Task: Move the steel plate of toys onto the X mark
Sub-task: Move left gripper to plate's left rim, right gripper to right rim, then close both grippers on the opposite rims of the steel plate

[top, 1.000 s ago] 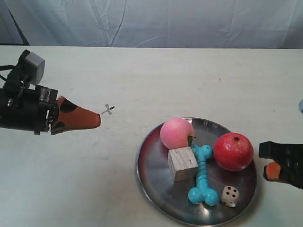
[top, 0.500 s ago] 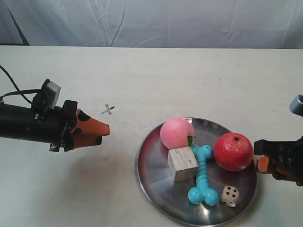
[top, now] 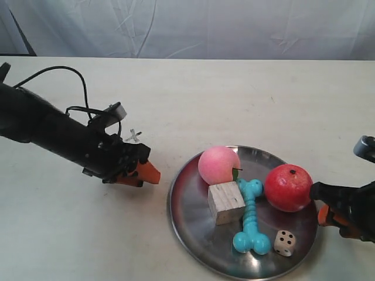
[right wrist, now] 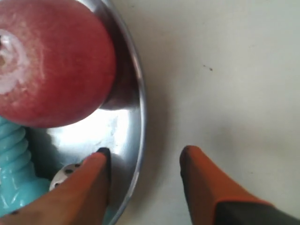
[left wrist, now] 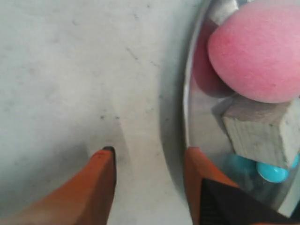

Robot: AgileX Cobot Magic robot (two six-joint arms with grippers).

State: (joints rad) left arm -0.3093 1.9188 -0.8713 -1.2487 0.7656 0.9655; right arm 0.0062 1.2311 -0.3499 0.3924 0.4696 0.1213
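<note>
The steel plate lies at the front of the table and holds a pink peach, a red apple, a wooden cube, a turquoise bone and a white die. The X mark is up and to the left of the plate, beside the left arm. My left gripper is open at the plate's left rim, one finger at the rim, the other on the table. My right gripper is open and straddles the right rim, near the apple.
A white cloth backdrop hangs behind the pale table. A black cable loops over the left arm. The table's front edge is close below the plate.
My left arm has swung down from beside the X mark to the plate's left rim. My right gripper has crept slightly toward the right rim. The plate and toys have not moved.
</note>
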